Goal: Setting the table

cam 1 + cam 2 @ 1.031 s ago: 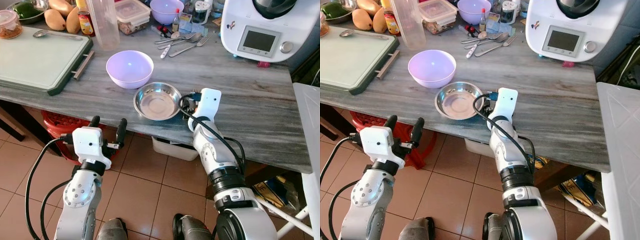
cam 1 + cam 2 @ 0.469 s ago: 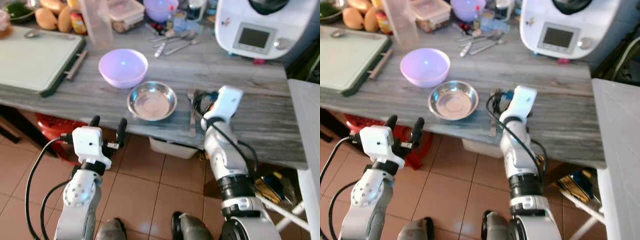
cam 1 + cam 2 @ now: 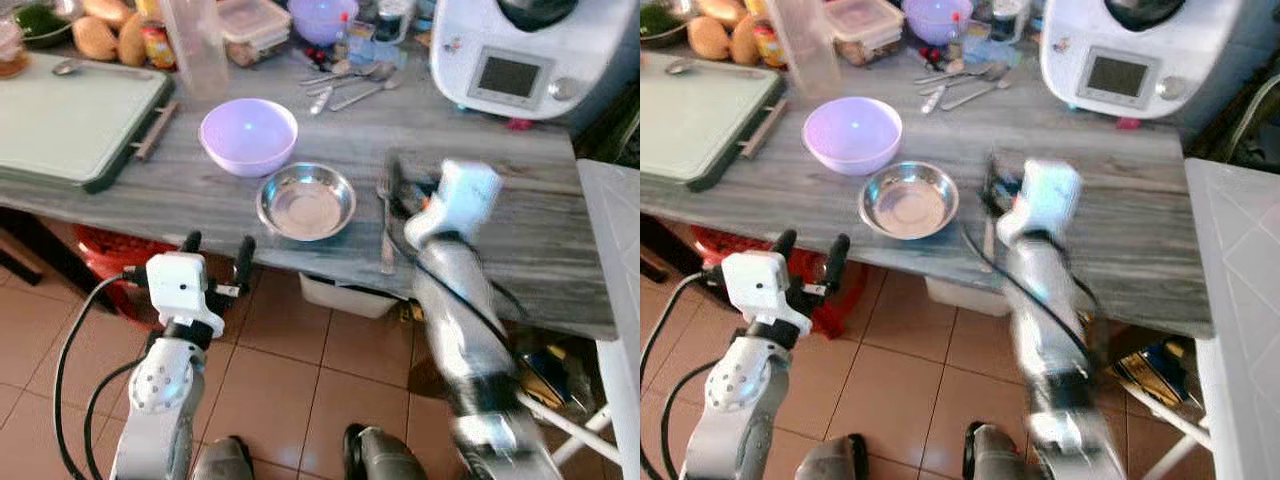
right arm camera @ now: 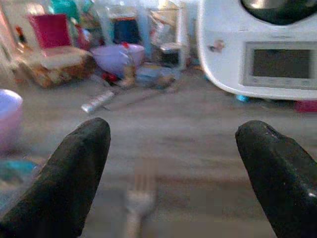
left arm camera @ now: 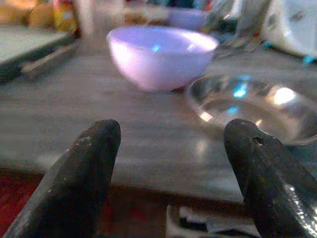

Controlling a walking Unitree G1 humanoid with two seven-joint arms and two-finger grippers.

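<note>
Tabletop [image 3: 520, 230]: grey, wood-grained, long near edge facing the robot.

Steel bowl [image 3: 306, 201]: shallow and empty, close to the near edge, about midway along it.

Lilac bowl [image 3: 248, 136]: empty, just behind the steel bowl and slightly toward the left end; the two look almost touching.

Fork [image 3: 385, 225]: lies flat just right of the steel bowl, tines toward the back edge, handle reaching the near edge. In the right wrist view it shows blurred [image 4: 138, 201] on the tabletop between the two fingers.

Right claw [image 4: 173, 173]: above the tabletop near the near edge, just right of the fork; fingers wide apart, nothing between them. The arm [image 3: 455, 290] is motion-blurred in the head views.

Left claw [image 3: 216, 252]: held off the near edge, below tabletop level, in front of the lilac bowl; fingers apart and empty.

Cutting board [image 3: 70, 120]: green, at the left end, with a spoon [image 3: 75, 66] on its back part.

Loose cutlery [image 3: 350, 85]: several pieces toward the back edge, behind the bowls.

Kitchen machine [image 3: 520, 55]: white with a small screen, at the back right.

Back-edge clutter: second lilac bowl [image 3: 325, 15], lidded container [image 3: 250, 30], clear jug [image 3: 195, 45], jar [image 3: 155, 45], fruit [image 3: 105, 35].

Floor [image 3: 300, 370]: terracotta tile.
</note>
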